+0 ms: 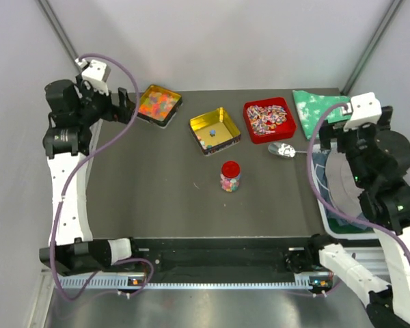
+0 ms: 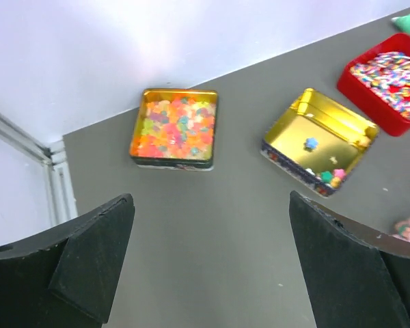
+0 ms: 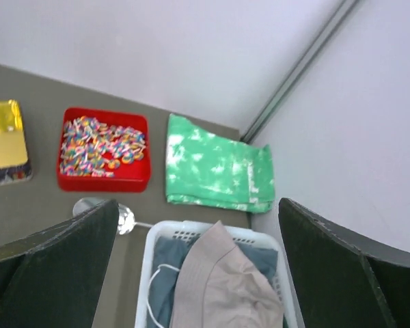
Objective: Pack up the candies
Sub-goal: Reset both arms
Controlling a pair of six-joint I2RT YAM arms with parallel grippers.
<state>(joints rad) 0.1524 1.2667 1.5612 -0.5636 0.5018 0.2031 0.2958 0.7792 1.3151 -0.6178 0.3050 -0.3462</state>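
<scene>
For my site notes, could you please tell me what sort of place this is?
Probably a robotics lab test cell: plain white panel walls enclose a dark grey table, with staged props such as a square gold tin and a white plastic laundry basket.

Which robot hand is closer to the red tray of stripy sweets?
Right. The right gripper hangs open just right of the red tray, near the scoop. The left gripper is far off on the tray's left, beyond the full gold tin.
</scene>
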